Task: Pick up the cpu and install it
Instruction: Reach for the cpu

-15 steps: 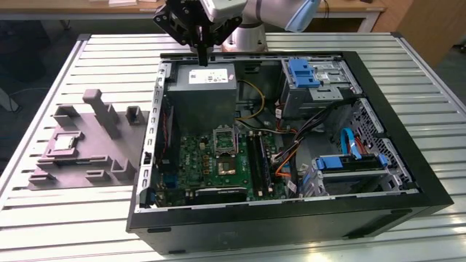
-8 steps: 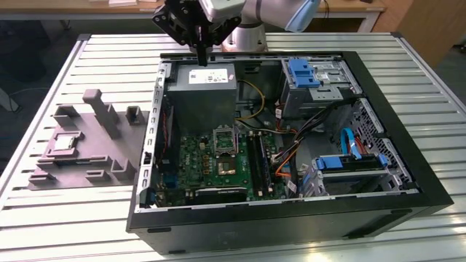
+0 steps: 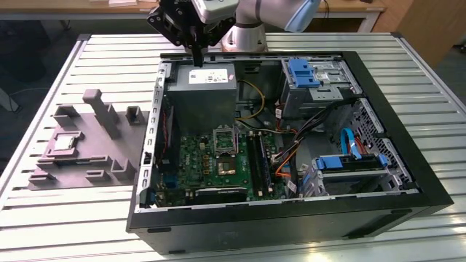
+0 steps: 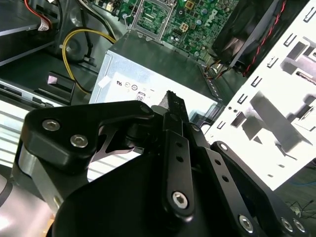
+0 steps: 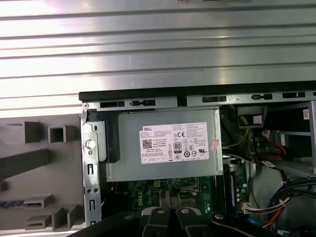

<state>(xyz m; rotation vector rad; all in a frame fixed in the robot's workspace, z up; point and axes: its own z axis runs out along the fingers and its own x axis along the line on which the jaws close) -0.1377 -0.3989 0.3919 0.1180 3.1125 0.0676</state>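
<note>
Pincer [image 3: 196, 59] closed, empty, hanging above the grey box [image 3: 207, 90] in the case [image 3: 291, 218]. Chip [image 3: 64, 143] lies flat in the tray [image 3: 73, 176] on the bench [image 3: 58, 218]; I judge it light, stiff, fragile, so grip the edges

The gripper [image 3: 198, 61] is held at the far side of the scene, toward the exterior view's left, pointed straight down from the arm [image 3: 255, 16]. Its fingers [image 4: 174, 114] [image 5: 165, 198] are seen pressed together in both wrist views.

Ribbed metal table [image 3: 65, 218] — bright sheen, matt grey plastic fixture [image 3: 76, 166], silvery metal-topped cpu [image 3: 64, 142], dull grey metal box [image 5: 128, 148].
</note>
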